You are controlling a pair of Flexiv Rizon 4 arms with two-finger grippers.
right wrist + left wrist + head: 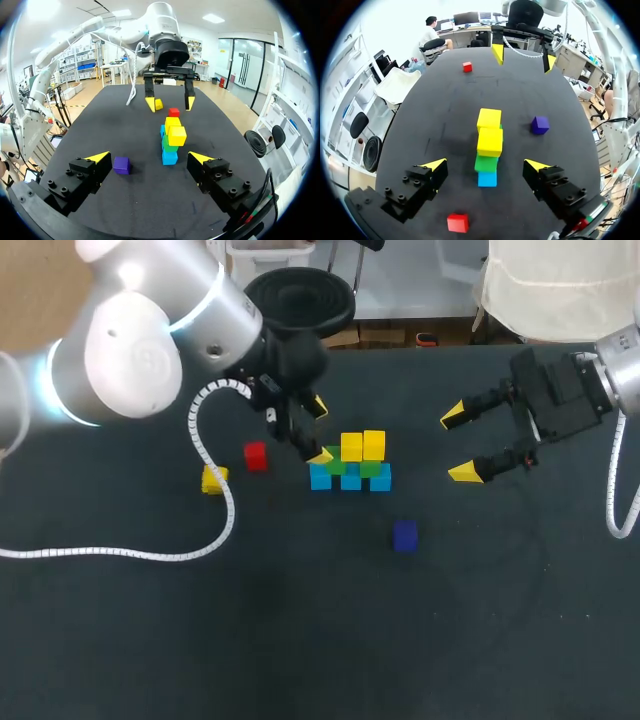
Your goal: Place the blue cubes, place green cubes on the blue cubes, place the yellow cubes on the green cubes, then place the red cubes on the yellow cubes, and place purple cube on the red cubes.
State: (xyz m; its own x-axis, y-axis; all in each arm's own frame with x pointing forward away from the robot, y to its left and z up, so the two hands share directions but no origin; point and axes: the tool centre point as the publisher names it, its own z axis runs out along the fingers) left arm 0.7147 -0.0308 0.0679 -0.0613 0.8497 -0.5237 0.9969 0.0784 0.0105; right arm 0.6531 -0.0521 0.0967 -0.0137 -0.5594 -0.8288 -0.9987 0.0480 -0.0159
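On the dark table (300, 640), near its middle: a stack (352, 464) of cubes. At the bottom, three blue cubes (350, 481) side by side in a row; over them, two green cubes (371, 469); on top, two yellow cubes (374, 444), touching each other. No red or purple on the stack yet. Left gripper (319, 430): gapes wide, holds nothing, hangs near the stack's left end, its yellow tips well above the level of the end blue cube and not touching it. From the left wrist, the stack runs straight ahead in line with the gap between the fingers, with clear space on either side. Red cube (256, 456): sits alone on the table left of the stack, near the left gripper, apart from everything. Loose yellow cube (213, 479): lies farther left, beside a white cable (100, 554) that trails from the left arm across the table. Purple cube (404, 536): rests by itself on the robot's side of the stack, well apart from it. Second red cube (467, 66): shows only from the left wrist, far across the table near the right gripper (458, 444). Right gripper: spreads wide, grips nothing, hovers to the right of the stack, apart from it, fingers pointing toward it.
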